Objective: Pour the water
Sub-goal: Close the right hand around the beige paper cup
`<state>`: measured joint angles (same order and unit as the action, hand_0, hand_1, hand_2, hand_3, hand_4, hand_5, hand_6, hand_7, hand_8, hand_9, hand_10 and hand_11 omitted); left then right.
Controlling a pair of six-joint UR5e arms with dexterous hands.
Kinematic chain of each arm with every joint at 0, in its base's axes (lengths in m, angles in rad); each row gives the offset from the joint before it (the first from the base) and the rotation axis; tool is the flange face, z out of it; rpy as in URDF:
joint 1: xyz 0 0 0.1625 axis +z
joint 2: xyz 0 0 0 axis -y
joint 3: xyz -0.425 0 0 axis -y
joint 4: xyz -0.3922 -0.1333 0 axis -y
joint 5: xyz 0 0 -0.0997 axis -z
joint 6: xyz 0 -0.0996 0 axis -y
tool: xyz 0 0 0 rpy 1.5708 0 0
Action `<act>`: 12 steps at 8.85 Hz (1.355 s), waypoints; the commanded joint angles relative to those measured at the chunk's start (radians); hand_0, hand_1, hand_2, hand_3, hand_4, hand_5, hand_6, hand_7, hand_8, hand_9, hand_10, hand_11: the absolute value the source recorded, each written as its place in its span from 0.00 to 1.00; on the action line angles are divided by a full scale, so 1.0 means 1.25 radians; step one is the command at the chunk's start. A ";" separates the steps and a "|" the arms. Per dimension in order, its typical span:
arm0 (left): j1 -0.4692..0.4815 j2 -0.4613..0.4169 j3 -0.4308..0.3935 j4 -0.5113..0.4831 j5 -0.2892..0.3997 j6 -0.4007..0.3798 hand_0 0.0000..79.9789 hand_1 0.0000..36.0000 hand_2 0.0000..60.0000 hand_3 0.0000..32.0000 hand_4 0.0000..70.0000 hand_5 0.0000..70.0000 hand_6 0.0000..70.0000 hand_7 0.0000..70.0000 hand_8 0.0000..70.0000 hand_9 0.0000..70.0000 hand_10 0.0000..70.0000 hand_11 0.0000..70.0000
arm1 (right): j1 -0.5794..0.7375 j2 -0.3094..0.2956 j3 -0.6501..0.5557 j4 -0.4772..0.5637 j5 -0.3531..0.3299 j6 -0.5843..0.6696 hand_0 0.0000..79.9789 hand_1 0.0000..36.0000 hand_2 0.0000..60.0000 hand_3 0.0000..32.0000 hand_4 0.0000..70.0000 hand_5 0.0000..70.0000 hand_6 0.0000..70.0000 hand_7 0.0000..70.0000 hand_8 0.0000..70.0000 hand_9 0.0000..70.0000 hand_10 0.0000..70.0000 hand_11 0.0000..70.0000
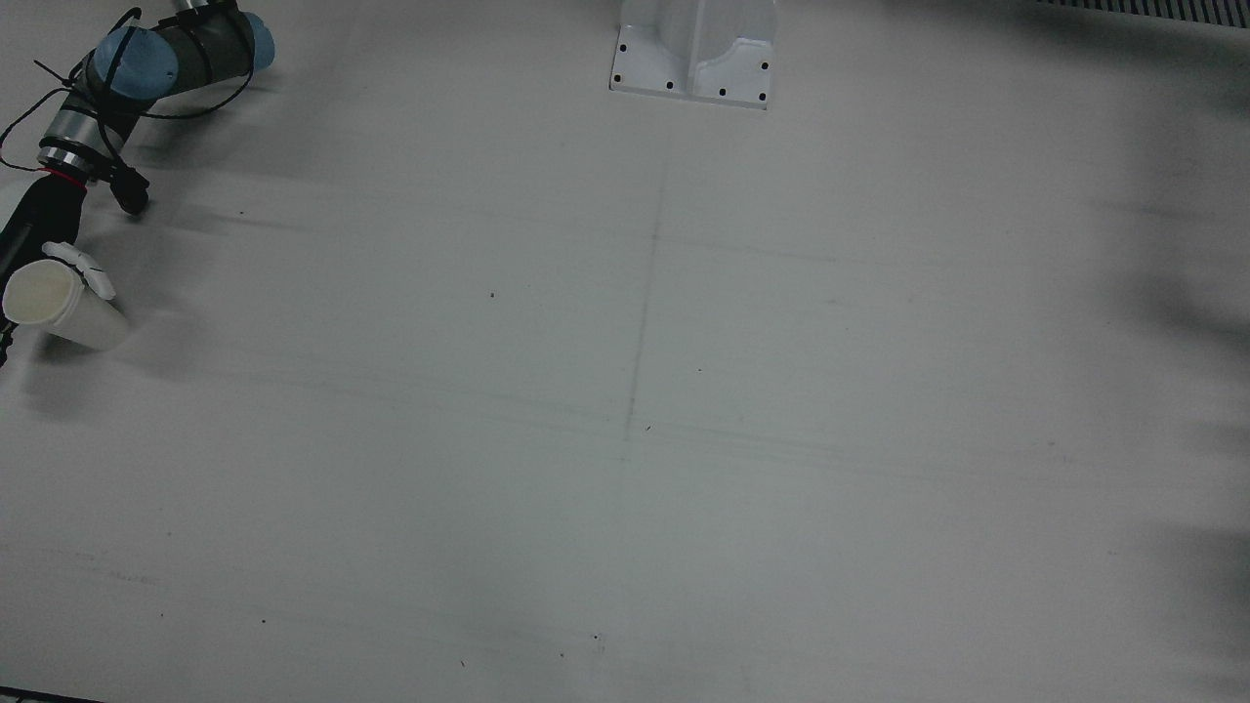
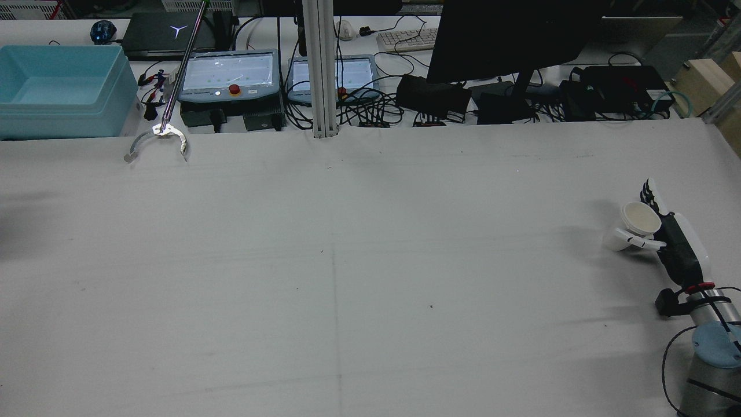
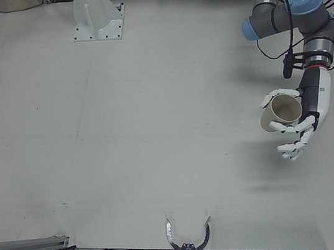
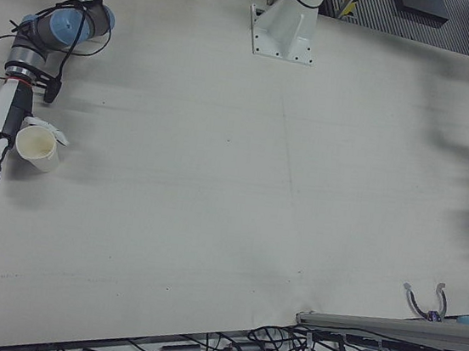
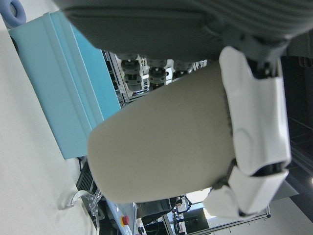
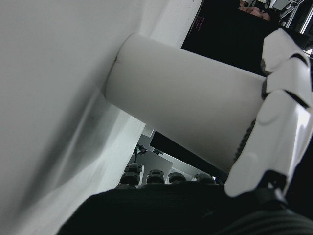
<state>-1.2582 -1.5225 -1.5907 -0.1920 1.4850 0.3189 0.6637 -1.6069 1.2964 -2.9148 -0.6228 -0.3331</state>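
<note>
- Right hand [image 2: 674, 237]: grasping a white cup [image 2: 632, 226], mouth tilted, near the table's [image 2: 347, 260] right edge in the rear view; the cup's base sits at or just above the surface
- Left hand [image 3: 308, 113]: grasping a beige cup [image 3: 280, 112], held clear of the table on its left half, mouth tipped sideways
- Far edge: metal grabber claw [image 2: 156, 139], then a blue bin [image 2: 58, 90], beyond the cloth

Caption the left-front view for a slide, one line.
The left hand holds a beige cup above the bare white table, cup mouth toward the camera, far from the white pedestal.
</note>
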 commanded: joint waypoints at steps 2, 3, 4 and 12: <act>-0.003 0.001 0.016 -0.014 0.000 -0.001 0.71 1.00 1.00 0.00 0.85 1.00 0.25 0.47 0.22 0.33 0.12 0.21 | 0.000 0.013 0.000 -0.001 0.000 -0.001 0.59 0.44 0.29 0.00 0.13 0.06 0.00 0.00 0.04 0.09 0.08 0.13; -0.003 0.001 0.016 -0.016 0.000 -0.001 0.71 1.00 1.00 0.00 0.85 1.00 0.25 0.47 0.22 0.33 0.12 0.21 | -0.001 0.013 0.000 -0.001 0.000 -0.001 0.59 0.43 0.31 0.00 0.21 0.22 0.00 0.00 0.05 0.10 0.09 0.16; -0.002 0.001 0.017 -0.016 0.000 -0.001 0.70 1.00 1.00 0.00 0.85 1.00 0.25 0.47 0.22 0.33 0.12 0.21 | -0.001 0.014 0.000 -0.001 0.000 -0.001 0.58 0.41 0.33 0.00 0.27 0.32 0.01 0.01 0.06 0.11 0.10 0.16; -0.006 0.009 0.015 -0.021 0.000 -0.004 0.71 1.00 1.00 0.00 0.85 1.00 0.24 0.47 0.22 0.32 0.12 0.21 | -0.020 0.014 0.004 -0.001 0.006 0.004 0.58 0.41 0.36 0.00 0.34 0.48 0.03 0.05 0.07 0.13 0.11 0.18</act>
<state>-1.2633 -1.5179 -1.5695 -0.2136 1.4849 0.3176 0.6403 -1.5907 1.2984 -2.9171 -0.6155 -0.3312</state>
